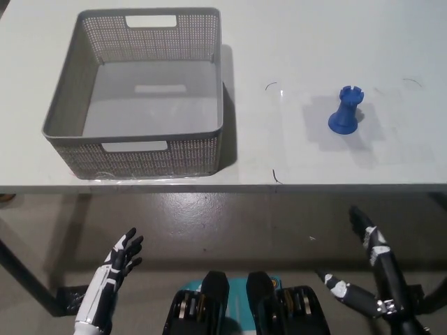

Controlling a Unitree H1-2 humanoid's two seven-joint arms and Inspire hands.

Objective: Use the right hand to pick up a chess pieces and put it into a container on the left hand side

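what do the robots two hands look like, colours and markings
The left hand is white with black fingers and black patches across its back, on a white forearm with dark seams. The right hand is black, long and slim, with small white patches on its fingers and a silvery metal fitting near the wrist. No loose cables show on either.

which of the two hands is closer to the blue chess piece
The black right hand, low at the right, almost directly below the blue chess piece. The white left hand hangs at the lower left, below the grey basket.
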